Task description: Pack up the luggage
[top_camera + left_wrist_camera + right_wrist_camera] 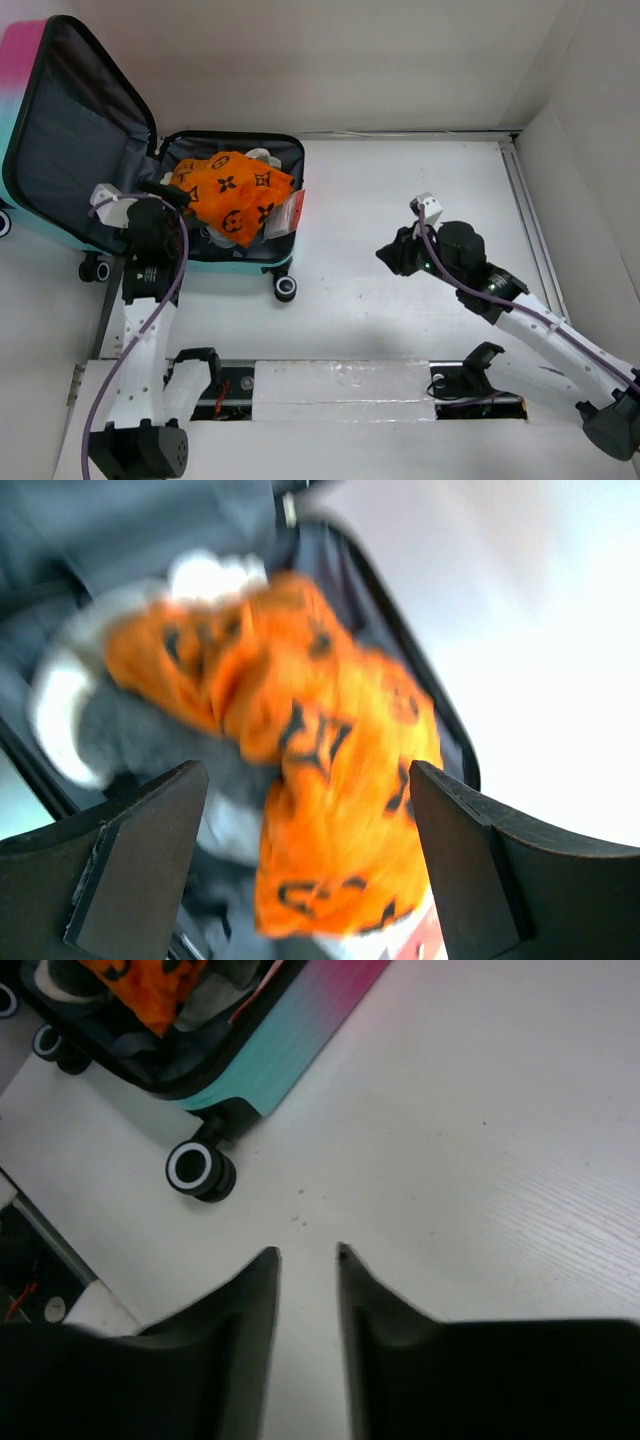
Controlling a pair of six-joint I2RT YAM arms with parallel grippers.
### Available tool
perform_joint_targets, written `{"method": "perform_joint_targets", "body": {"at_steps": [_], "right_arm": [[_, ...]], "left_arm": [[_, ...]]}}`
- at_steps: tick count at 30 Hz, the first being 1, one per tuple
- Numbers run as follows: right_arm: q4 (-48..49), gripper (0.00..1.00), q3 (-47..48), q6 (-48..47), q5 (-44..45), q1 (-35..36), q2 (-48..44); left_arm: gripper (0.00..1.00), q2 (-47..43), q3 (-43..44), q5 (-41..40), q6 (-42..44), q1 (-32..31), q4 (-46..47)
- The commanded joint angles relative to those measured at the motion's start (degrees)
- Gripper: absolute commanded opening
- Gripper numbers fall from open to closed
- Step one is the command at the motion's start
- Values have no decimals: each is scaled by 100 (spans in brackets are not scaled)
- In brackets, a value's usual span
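The luggage (pixel 62 120) lies open at the far left, its pink-to-teal lid propped up with the dark grey lining showing. An orange cloth with black monogram print (pixel 235 190) lies in the base on grey and white garments. My left gripper (pixel 175 196) hovers over the base's near-left side. It is open and empty, with the orange cloth (pixel 330 760) below it between the fingers (pixel 150 850). My right gripper (pixel 388 256) is over bare table right of the luggage. Its jaws (pixel 308 1252) are narrowly open and hold nothing. The teal-pink shell (pixel 290 1030) shows in the right wrist view.
A black suitcase wheel (pixel 285 288) sticks out toward the table's middle, also in the right wrist view (pixel 200 1168). A clear packet with red (pixel 288 212) leans at the base's right rim. White walls close the table at the back and right (pixel 530 200).
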Motion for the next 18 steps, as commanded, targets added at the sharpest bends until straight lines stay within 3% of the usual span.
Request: {"method": "perform_joint_targets", "body": {"at_steps": [1,2,5,8,9,10,13,18], "right_arm": [[611,28,-16,-1,251,325,21],[681,8,-16,-1,251,396,90],[1033,0,-156,-54,251,581,257],[1192,20,-227,-141,-143,634,530],[1244,36,-227,-141,-223,634,600],[1245,41,-227,-211,-285,695,653],[1420,51,-227,-273,-487,695,811],[1587,54,-429,-273,-681,695,935]], "left_arm": [[78,196,828,-1147,507,-10,-423],[78,249,1134,-1384,569,-10,-660],[77,14,1295,-2342,692,-185,-1286],[77,-557,1235,-3114,825,-186,-1462],[77,-646,1234,-3266,912,-186,-1462],[77,-708,1295,-3424,1095,-186,-1515],[81,-481,1618,-3996,1465,-186,-1445],[80,872,3086,-4401,1491,-64,-2270]]}}
